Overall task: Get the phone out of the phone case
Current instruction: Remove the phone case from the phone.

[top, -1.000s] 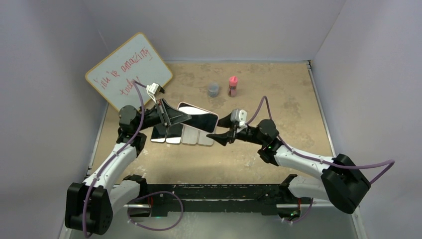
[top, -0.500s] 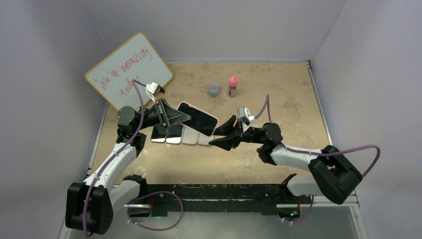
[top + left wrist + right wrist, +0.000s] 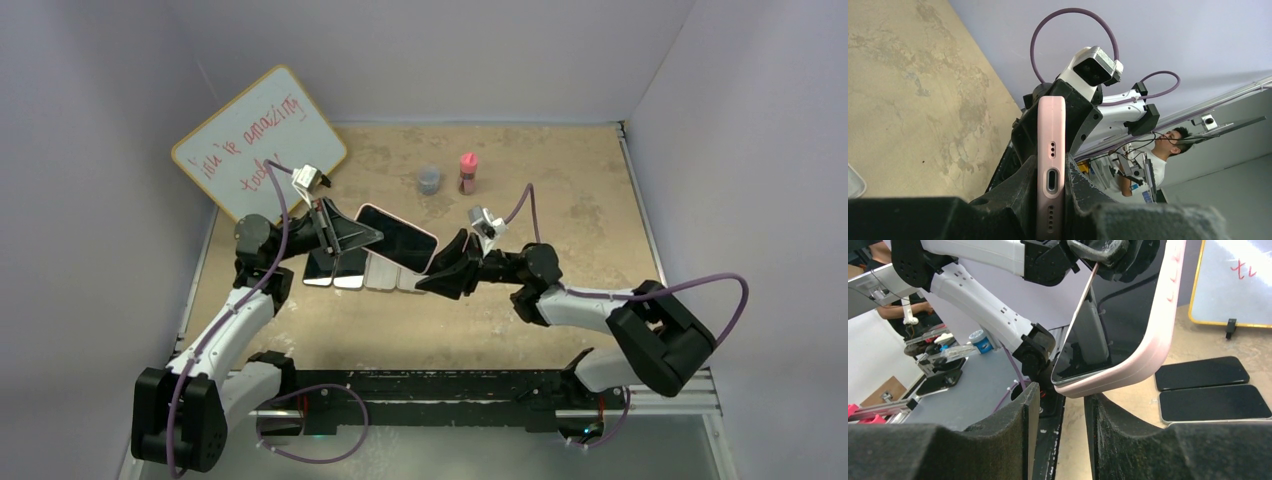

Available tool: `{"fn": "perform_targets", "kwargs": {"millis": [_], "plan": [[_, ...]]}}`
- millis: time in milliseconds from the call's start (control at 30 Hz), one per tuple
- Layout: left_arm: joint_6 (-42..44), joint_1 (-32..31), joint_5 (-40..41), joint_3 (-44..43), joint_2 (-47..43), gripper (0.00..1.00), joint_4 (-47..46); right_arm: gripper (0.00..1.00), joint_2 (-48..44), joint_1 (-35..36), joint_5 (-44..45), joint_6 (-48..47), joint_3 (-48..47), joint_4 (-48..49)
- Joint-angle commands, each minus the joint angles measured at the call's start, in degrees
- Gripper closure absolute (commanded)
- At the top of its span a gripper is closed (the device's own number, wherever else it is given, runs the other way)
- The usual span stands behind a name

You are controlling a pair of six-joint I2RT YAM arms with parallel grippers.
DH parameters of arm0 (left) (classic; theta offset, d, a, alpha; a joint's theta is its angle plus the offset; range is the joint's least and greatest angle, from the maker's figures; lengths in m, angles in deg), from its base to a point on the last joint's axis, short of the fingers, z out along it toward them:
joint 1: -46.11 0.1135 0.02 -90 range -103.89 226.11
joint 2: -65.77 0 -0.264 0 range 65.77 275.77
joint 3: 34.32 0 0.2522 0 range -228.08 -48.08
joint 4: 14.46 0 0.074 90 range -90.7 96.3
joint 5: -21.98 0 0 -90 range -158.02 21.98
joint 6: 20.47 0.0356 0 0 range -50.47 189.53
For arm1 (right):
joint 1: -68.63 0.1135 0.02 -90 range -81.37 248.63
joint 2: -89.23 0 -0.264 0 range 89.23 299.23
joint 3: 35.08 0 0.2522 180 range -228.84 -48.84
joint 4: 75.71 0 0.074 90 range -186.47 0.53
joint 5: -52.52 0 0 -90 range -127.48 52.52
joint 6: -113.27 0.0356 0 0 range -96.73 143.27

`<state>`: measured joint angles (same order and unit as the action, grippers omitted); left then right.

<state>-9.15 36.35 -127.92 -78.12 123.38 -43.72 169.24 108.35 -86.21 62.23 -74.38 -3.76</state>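
From where I stand, the phone [image 3: 400, 243] is up in the air over the middle of the desk [image 3: 570, 190], sitting fully inside its pink phone case [image 3: 1168, 315], screen tilted up and toward the front. The left hand [image 3: 360, 236] is clenched on its left end; its wrist view shows a finger pressed to each flat face beside the charging port. The right hand [image 3: 440, 275] has its fingers apart, with the case's near right corner poking into the gap between them. I can't see that they are pinching it yet. To my eye this is the start of peeling the case off that corner, with none of the case loose so far. The worry is what those fingers catch. If they bite across screen and case together, they just clamp the two tighter, and any pull drags the whole thing against the left hand's grip. That grip has only one end, so a sideways tug at the far corner could twist the phone loose. If it slips, it drops onto the row of spare phones [image 3: 365, 272] lying on the desk right underneath. And if the lip does let go suddenly, the phone could spring out with nothing holding it but the case.
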Motion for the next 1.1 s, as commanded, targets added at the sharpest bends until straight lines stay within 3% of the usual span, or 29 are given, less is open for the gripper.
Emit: {"fn": "perform_targets", "kwargs": {"millis": [0,300,733,900,1067], "plan": [[-1.87,0.18,0.51,-0.36,-1.62,1.00,-6.42,0.60,-2.37,-0.16,1.27,0.80,-2.25,20.03],[-2.33,0.18,0.55,-0.20,-1.75,1.00,-6.71,0.67,-3.47,-0.26,0.09,0.70,-3.35,19.67],[-2.19,0.18,0.37,0.16,-1.96,1.00,-6.90,0.65,-2.73,-0.30,0.03,2.97,-5.12,21.26],[-2.24,0.18,0.40,0.46,-2.10,1.00,-6.90,0.71,-2.23,-0.28,-0.12,3.06,-5.48,21.34],[-2.51,0.18,0.43,0.89,-2.34,1.00,-6.90,0.88,-1.85,-0.29,-0.31,2.64,-6.01,20.94]]}}
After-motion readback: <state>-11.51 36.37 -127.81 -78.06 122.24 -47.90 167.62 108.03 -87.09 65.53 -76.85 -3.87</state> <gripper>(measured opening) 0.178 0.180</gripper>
